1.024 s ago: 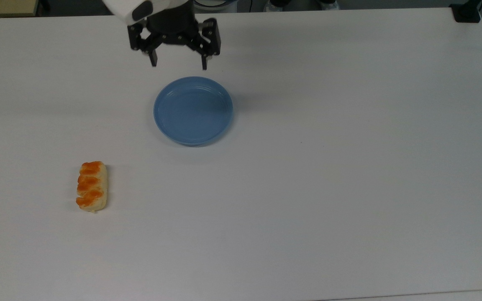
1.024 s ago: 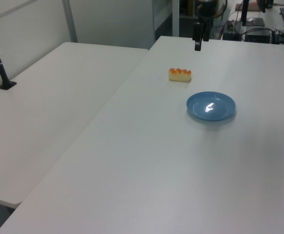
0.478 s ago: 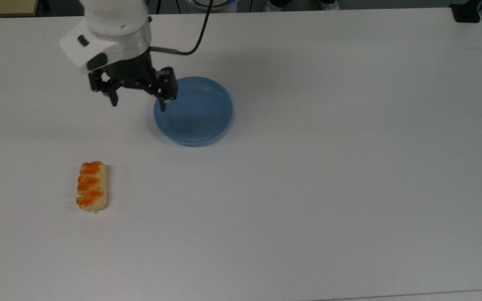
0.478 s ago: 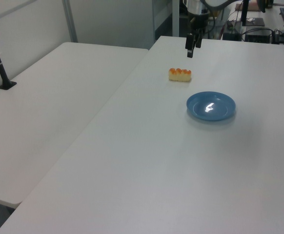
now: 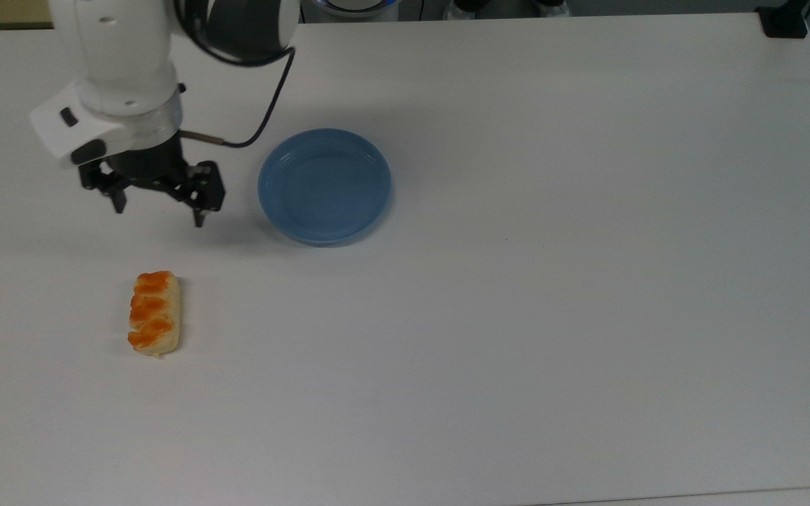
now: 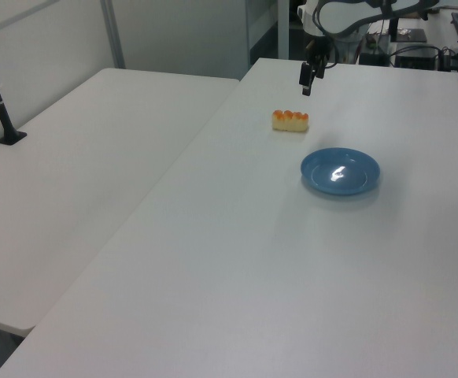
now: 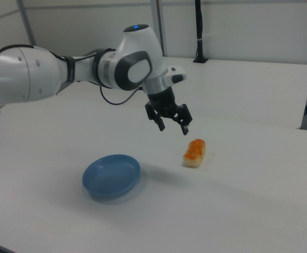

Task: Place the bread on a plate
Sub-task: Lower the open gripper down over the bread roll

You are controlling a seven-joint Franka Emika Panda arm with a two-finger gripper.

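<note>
Nearest to me in the top view lies the bread (image 5: 155, 313), alone on the white tabletop (image 5: 517, 316), well apart from everything else, its long axis running near to far and its orange-glazed ridges facing up. I judge it light and soft, a small bun that will dent or crumple if I squeeze hard, and the glazed top may be a little slick. So I would take it across its short width, at the middle of its length, with the fingers coming down on the two pale long sides rather than on the ridged glaze, and close only until it is held. Being so light, it should lift without any swing, but a pinch near one end could let it pivot.

Farther off and to the top view's right sits the light-blue plate (image 5: 325, 185), with nothing in it, glossy with a raised rim. The bun is much smaller than the plate, so I have plenty of margin when setting it down; the smooth surface may let it slide if I drop it rather than lower it.

Beyond the bread and to the top view's left of the plate hangs the tool (image 5: 159, 211), above the tabletop, its two black fingers spread wide with nothing between them. In the right view the tool (image 7: 173, 127) hovers just beside and above the bread (image 7: 194, 152), not touching it.
</note>
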